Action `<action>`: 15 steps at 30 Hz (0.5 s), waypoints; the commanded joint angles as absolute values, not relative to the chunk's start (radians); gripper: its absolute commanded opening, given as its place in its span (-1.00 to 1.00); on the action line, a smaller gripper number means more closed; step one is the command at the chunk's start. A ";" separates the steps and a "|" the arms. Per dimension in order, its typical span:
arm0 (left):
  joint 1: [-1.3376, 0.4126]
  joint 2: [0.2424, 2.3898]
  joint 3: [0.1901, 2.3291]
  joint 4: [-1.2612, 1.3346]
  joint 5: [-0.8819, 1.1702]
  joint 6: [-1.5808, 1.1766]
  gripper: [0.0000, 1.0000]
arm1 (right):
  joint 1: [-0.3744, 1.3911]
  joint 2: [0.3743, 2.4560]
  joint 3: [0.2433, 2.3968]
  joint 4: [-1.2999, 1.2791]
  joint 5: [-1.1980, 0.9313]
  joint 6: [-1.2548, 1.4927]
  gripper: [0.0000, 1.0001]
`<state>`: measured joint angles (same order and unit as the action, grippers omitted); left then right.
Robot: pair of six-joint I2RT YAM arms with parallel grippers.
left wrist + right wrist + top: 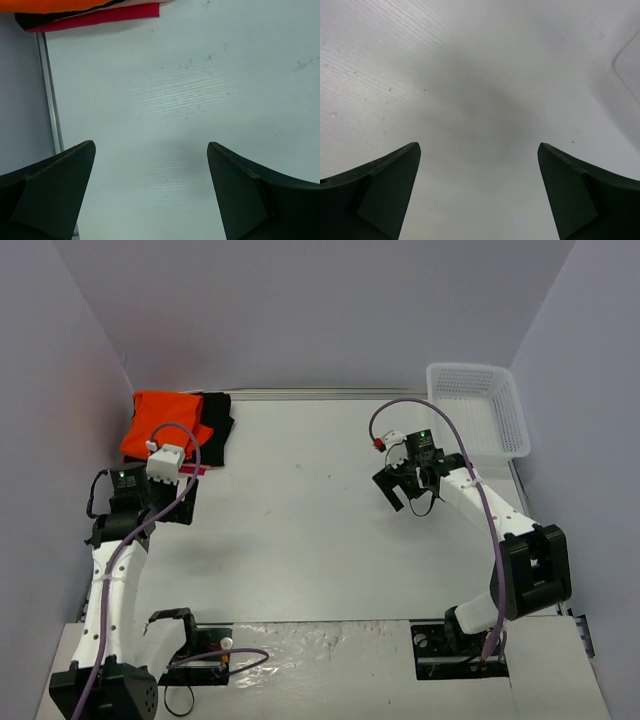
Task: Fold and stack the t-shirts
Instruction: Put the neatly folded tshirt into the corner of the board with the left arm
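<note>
the shirts lie in one pile at ten o'clock on the table [320, 540]: the orange shirt [160, 425] on top, the black shirt [217, 425] under it and showing at its three o'clock side, the red shirt [100, 16] lowest, a thin strip at six o'clock. the left gripper [150, 144] hangs near the pile's five o'clock corner, jaws wide, holding nothing, over bare table. the right gripper [479, 145] sits toward two o'clock, at eight o'clock from the basket [520, 425], equally wide and empty. the stacking looks done or nearly so. the risk is the left arm: a careless swing toward eleven o'clock could hook the red edge and drag the pile askew, and its cable [185, 430], arcing above the orange shirt, might snag cloth.
</note>
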<state>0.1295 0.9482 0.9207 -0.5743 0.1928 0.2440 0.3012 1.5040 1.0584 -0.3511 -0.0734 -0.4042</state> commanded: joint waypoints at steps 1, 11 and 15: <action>0.147 0.835 0.907 -0.529 0.261 0.235 0.89 | 0.284 1.431 1.065 -0.339 -0.061 -0.380 1.00; 0.170 0.824 0.868 -0.505 0.295 0.242 0.89 | 0.265 1.397 1.054 -0.305 -0.048 -0.368 1.00; 0.170 0.839 0.870 -0.500 0.288 0.244 0.89 | 0.262 1.404 1.065 -0.301 -0.029 -0.351 1.00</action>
